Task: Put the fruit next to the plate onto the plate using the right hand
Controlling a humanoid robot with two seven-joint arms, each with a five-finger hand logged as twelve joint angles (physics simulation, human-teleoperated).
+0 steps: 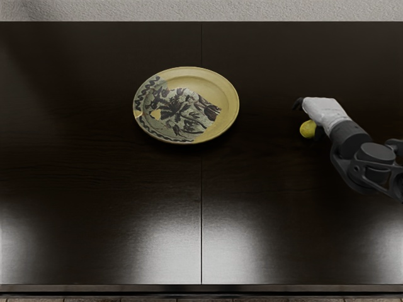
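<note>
The tabletop is dark, nearly black and glossy, with pale patches of glare toward its near edge and a thin seam running from far to near through its middle. A round yellow plate with a dark painted pattern lies flat across that seam in the far half, mostly to its left. Well apart to the right is a small yellow fruit, partly covered by the robot hand; whether it rests on the surface cannot be told.
</note>
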